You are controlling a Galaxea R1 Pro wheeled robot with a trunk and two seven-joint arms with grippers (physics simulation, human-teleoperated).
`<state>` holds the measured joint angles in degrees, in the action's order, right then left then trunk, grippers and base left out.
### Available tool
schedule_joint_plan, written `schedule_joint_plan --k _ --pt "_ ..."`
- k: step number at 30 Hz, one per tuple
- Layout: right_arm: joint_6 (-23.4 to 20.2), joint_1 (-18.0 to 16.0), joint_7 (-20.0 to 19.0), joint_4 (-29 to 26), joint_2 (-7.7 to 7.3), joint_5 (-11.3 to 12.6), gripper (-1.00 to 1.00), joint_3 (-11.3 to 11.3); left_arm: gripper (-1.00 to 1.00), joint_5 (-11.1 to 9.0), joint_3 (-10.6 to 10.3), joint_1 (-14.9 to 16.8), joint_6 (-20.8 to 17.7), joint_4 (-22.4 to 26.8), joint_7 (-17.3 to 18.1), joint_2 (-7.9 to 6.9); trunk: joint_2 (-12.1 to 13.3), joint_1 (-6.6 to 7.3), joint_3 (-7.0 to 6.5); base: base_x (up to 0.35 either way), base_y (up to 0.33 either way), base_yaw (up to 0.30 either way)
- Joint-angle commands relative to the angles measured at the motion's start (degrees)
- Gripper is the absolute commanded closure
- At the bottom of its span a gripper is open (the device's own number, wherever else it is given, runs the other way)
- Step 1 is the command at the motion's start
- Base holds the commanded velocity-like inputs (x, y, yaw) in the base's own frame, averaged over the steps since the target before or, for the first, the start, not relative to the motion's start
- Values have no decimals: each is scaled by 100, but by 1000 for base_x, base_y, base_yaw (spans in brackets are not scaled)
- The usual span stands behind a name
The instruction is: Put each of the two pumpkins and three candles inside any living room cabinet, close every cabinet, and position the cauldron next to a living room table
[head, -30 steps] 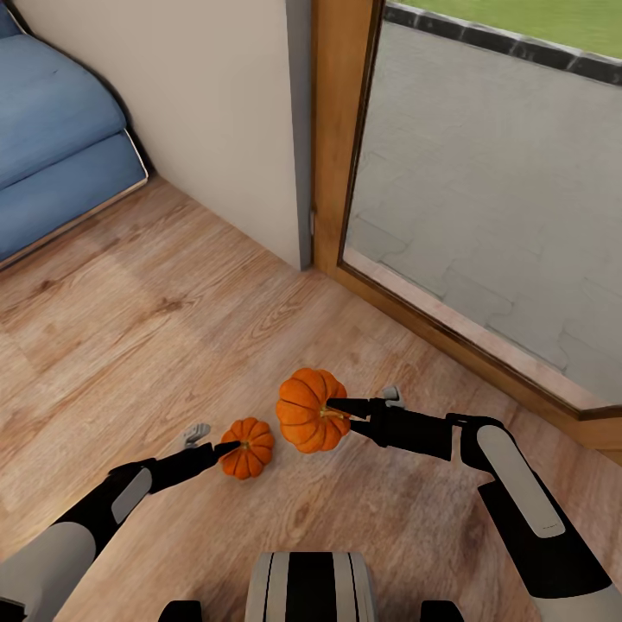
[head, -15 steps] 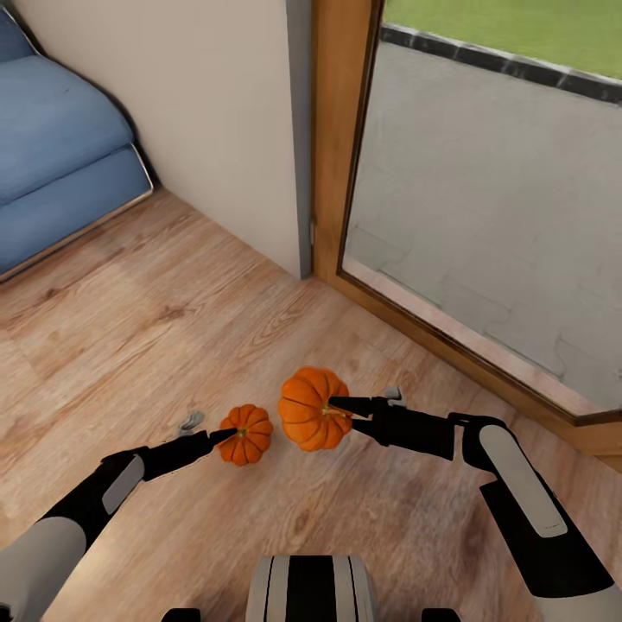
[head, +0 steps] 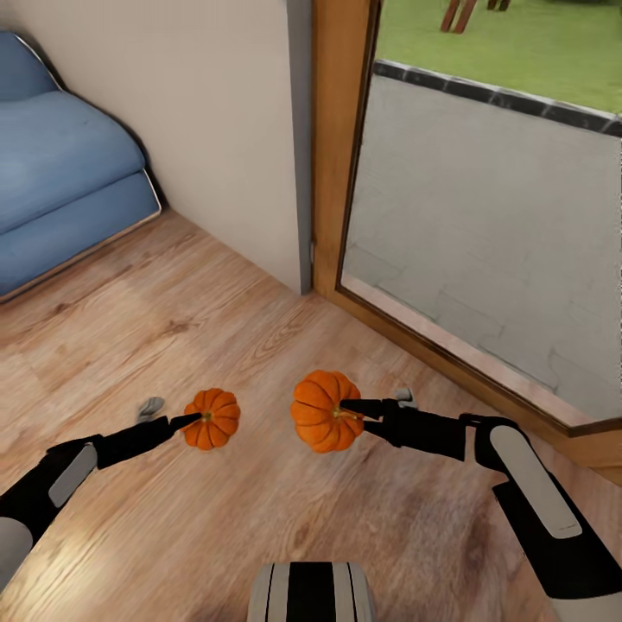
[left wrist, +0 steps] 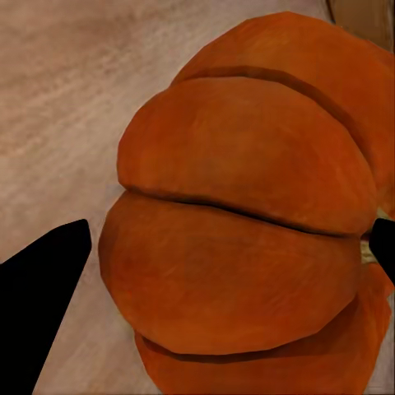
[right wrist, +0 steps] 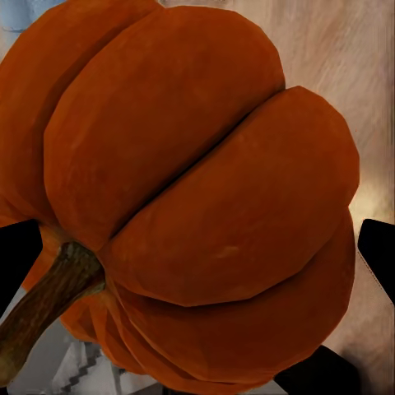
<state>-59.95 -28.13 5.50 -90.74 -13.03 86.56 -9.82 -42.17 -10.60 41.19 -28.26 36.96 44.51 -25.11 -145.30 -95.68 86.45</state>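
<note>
My left gripper (head: 192,421) is pinching the smaller pumpkin (head: 212,418) above the wood floor (head: 173,320), well out from the blue sofa (head: 60,190) and left of the door frame (head: 333,147); up close, its black fingers (left wrist: 37,280) sit on either side of the ribbed body. My right gripper (head: 352,409) is clamped on the bigger pumpkin (head: 323,411), which hangs just below the door frame's foot, near the glass door (head: 484,225), with its brown stem (right wrist: 45,300) lying beside one finger.
</note>
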Motion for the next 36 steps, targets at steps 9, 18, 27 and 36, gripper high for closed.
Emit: schedule_joint_plan --k 9,18,27,36 --pt "-5 48 151 54 -32 26 100 14 100 -49 455 -260 -673 1345 74 -161 11 24 -196 0 0 0" --pt "-5 53 356 74 -25 42 100 151 100 -45 646 -339 -816 1591 66 -261 23 47 -397 0 0 0" --pt "-5 53 583 74 6 44 100 172 100 -45 664 -340 -822 1595 66 -275 35 70 -649 0 0 133" --pt "-5 53 630 73 11 54 100 173 100 -45 664 -340 -822 1623 65 -272 47 93 -910 0 0 210"
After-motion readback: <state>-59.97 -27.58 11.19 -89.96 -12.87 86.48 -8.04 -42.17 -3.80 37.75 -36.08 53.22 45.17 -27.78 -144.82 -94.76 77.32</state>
